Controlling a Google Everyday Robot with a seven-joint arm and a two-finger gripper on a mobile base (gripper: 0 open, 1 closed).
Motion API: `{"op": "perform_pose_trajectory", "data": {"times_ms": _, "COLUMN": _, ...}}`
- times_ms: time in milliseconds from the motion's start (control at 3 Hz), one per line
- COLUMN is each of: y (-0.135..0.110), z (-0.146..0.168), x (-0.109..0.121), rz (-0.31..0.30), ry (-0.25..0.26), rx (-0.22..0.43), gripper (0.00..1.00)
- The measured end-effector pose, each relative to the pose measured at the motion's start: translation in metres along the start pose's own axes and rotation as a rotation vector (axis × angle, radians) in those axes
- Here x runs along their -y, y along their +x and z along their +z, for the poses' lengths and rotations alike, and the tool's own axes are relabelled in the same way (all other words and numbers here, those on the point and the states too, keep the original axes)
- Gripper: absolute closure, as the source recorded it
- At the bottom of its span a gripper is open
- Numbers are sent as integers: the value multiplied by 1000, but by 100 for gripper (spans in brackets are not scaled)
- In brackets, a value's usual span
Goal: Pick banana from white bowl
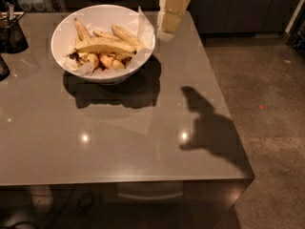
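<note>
The white bowl stands on the far left part of the grey table, lined with crinkled white paper. Several bananas lie in it. The longest banana lies across the middle, yellow with brown speckles, its browned end at the left. My gripper hangs down from the top edge, cream-coloured, just to the right of the bowl's rim and above the table. It is apart from the banana.
A dark cup-like holder stands at the table's far left edge. The table's right edge drops to a concrete floor. Dark cabinets run along the back. The arm's shadow falls on the table's right part.
</note>
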State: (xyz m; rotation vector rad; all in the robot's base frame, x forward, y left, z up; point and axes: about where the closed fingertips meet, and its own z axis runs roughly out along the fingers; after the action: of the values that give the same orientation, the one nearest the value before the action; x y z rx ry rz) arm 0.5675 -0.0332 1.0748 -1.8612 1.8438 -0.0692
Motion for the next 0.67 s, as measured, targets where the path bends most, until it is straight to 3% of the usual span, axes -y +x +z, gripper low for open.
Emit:
{"op": "perform_pose_trajectory", "data": {"times_ms": 333, "y": -5, "z": 4, "x": 5, "rz": -3, "ry": 12, "rx": 25, "gripper": 0}}
{"op": "perform_pose_trajectory", "data": {"times_ms": 667, "y": -24, "z": 23, "x": 16, "rz": -28, "ry": -19, "rx": 55, "gripper": 0}}
